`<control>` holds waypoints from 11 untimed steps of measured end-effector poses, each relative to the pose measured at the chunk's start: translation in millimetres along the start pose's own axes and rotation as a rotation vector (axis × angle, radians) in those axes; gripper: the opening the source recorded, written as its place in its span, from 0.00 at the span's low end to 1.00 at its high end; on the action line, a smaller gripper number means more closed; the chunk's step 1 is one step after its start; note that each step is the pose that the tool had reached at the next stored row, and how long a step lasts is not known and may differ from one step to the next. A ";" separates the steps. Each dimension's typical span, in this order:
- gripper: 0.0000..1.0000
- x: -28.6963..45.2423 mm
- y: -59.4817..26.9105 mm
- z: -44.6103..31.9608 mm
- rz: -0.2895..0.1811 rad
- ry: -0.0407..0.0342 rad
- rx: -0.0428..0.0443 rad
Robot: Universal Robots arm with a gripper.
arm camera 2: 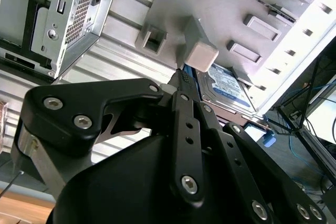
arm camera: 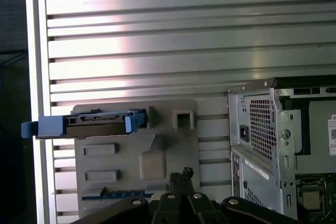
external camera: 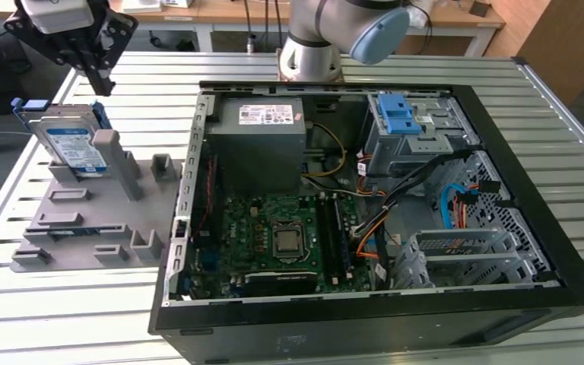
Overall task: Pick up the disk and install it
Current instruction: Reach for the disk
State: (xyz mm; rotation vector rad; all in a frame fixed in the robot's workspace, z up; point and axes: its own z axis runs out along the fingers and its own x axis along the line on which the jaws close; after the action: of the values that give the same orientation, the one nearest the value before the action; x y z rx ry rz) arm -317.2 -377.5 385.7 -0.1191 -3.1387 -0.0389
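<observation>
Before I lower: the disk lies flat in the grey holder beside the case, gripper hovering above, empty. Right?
No. The disk stands on edge in the holder, as the exterior view shows. The rest holds: the holder is beside the case, and the gripper hovers above it holding nothing.

so the disk [external camera: 74, 146] stands on edge in the slotted holder [external camera: 94, 220] on the bench [external camera: 69, 327], at the exterior view's left of the open PC case [external camera: 576, 275], gripper [external camera: 100, 85] hanging just above the disk

Blue-bracketed disk [external camera: 73, 144] upright in grey fixture [external camera: 81, 222]
</observation>
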 end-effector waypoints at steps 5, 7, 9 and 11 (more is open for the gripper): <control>0.11 10.5 1.1 0.2 0.000 -0.0001 -0.0001; 0.11 14.9 2.2 0.3 0.000 0.0000 0.0000; 0.11 19.5 3.3 0.5 0.000 0.0000 0.0000; 0.11 24.3 4.1 0.6 0.000 0.0000 0.0000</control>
State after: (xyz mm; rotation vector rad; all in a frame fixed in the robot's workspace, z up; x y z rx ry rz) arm -341.1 -371.5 385.2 -0.1190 -3.1387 -0.0389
